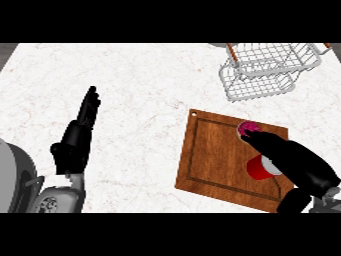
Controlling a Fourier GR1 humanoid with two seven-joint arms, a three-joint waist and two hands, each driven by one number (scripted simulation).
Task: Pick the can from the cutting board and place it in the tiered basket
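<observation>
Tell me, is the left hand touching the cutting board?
Apart. The head view shows the left hand with straight fingers over bare counter, a wide strip of white surface between it and the cutting board.

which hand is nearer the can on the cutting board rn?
Right. The right hand is over the cutting board, covering much of the can. The left hand is held open above the counter, well off the board's left side.

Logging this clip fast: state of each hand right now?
Left hand: open, fingers straight, holding nothing.
Right hand: over the can on the cutting board; grip cannot be told.
</observation>
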